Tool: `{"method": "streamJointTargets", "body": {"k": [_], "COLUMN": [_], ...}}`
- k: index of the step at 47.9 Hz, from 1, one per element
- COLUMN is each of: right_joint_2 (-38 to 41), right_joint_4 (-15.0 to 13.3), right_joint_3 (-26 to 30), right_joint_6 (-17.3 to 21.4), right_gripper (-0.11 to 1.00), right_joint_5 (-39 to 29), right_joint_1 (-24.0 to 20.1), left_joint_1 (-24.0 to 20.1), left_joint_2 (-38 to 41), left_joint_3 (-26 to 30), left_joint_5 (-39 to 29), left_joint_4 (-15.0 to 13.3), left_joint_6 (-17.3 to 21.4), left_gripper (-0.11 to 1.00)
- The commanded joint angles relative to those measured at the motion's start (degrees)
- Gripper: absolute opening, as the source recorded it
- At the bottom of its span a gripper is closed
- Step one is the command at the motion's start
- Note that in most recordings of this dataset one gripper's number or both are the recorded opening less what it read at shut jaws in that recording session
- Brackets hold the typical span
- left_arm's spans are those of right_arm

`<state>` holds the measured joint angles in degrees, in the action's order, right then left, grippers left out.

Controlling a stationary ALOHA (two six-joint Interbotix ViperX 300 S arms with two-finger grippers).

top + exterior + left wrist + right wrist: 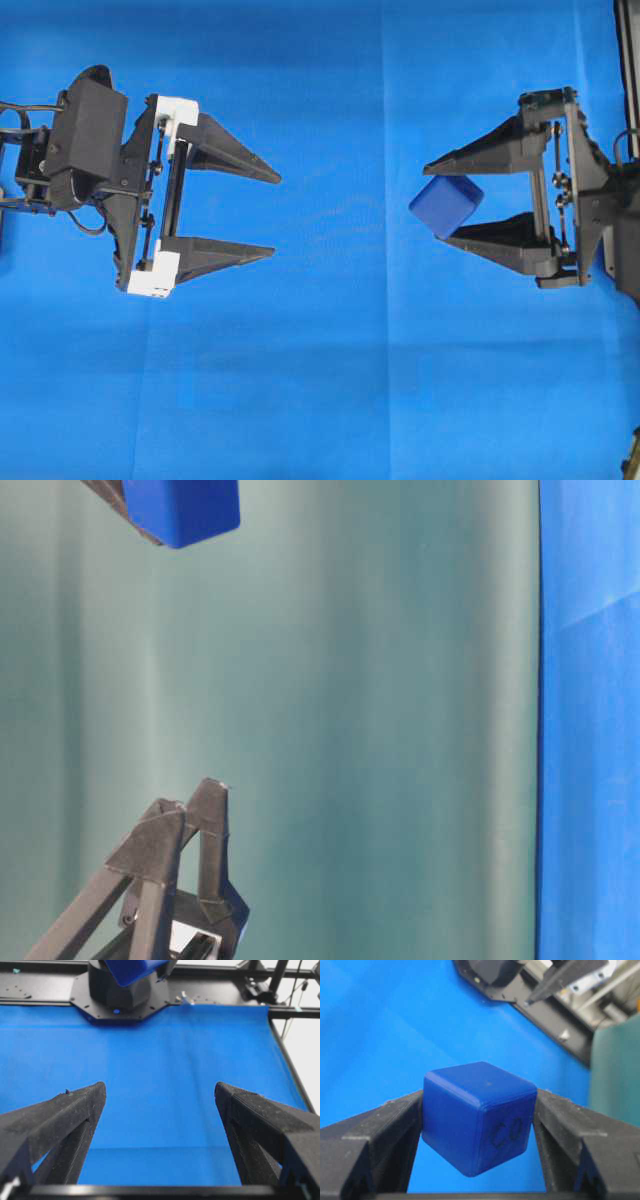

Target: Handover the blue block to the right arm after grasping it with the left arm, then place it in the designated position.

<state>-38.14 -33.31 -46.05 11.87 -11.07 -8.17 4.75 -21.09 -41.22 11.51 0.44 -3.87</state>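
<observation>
The blue block (446, 205), a dark navy cube with a marking on one face, is clamped between the tips of my right gripper (440, 198) at the right of the overhead view, held above the cloth. In the right wrist view the block (477, 1115) sits tilted between both fingers of that gripper (479, 1105). My left gripper (275, 214), with white finger bases, stands open on the left, well apart from the block, nothing between its fingers. Its wrist view shows the left gripper (160, 1092) wide over bare cloth, the block (132, 970) far ahead at the top edge.
Bright blue cloth (330, 380) covers the table. A black arm base (120, 995) and frame rails stand at the far end in the left wrist view. A green backdrop (380, 730) fills the table-level view, where the block (185, 510) hangs at the top.
</observation>
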Motion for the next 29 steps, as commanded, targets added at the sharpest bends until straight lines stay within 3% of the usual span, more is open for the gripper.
{"method": "streamJointTargets", "body": {"k": [1, 17, 29], "right_joint_2": [-0.35, -0.53, -0.53], "right_joint_4": [0.18, 0.18, 0.18], "right_joint_3": [0.97, 1.05, 1.14], "right_joint_6": [4.66, 19.42, 21.62], "right_gripper": [0.52, 0.52, 0.52], "right_joint_5": [0.00, -0.09, -0.26], "right_joint_1": [0.00, 0.18, 0.26], "left_joint_1": [0.09, 0.26, 0.26], "left_joint_2": [-0.97, -0.97, -0.97], "left_joint_3": [0.70, 0.88, 0.97], "left_joint_5": [0.26, 0.35, 0.35], "left_joint_4": [0.09, 0.09, 0.18], "left_joint_6": [0.09, 0.26, 0.26], "left_gripper": [0.93, 0.93, 0.93]}}
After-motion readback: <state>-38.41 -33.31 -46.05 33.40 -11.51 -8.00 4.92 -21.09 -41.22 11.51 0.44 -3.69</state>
